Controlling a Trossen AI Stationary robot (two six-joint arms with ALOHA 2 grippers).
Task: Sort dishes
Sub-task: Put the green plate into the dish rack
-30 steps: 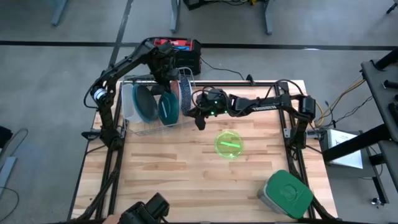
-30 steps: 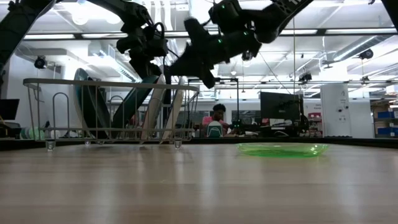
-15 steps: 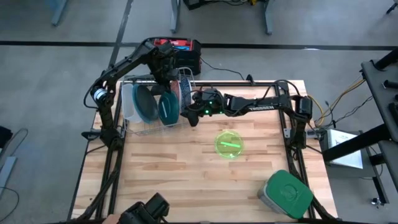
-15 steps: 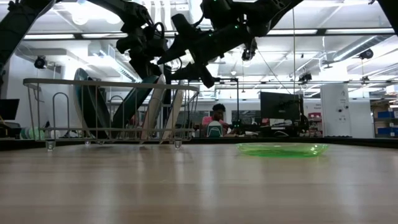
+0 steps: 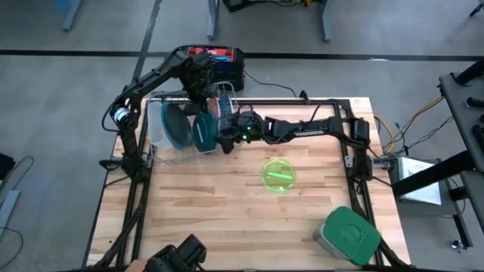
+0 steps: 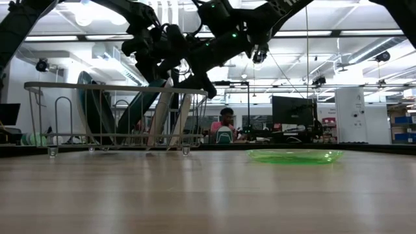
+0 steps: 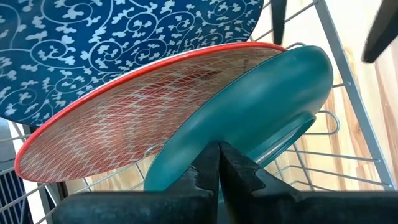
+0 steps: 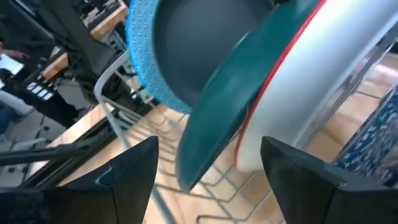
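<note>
Lime green plate (image 5: 278,174) flat on table (image 5: 227,227), frame centre, apart from rack. Right gripper (image 5: 225,140) at wire rack (image 5: 162,155) upper left of centre, fingers spread, holding nothing. Left gripper (image 5: 201,102) shut and empty over teal bowl (image 5: 203,130) in rack; red plate (image 7: 124,130), blue patterned plate (image 7: 124,43) behind.

We take the wire rack (image 5: 185,125) at the table's (image 5: 227,219) far left corner as our landmark. Behind it, off the table, sits a red and black box (image 5: 219,64). Diagonally opposite, well apart, we see a grey container with a green lid (image 5: 348,234). Beyond the rack, a person (image 6: 224,127) sits at monitors (image 6: 292,114).
</note>
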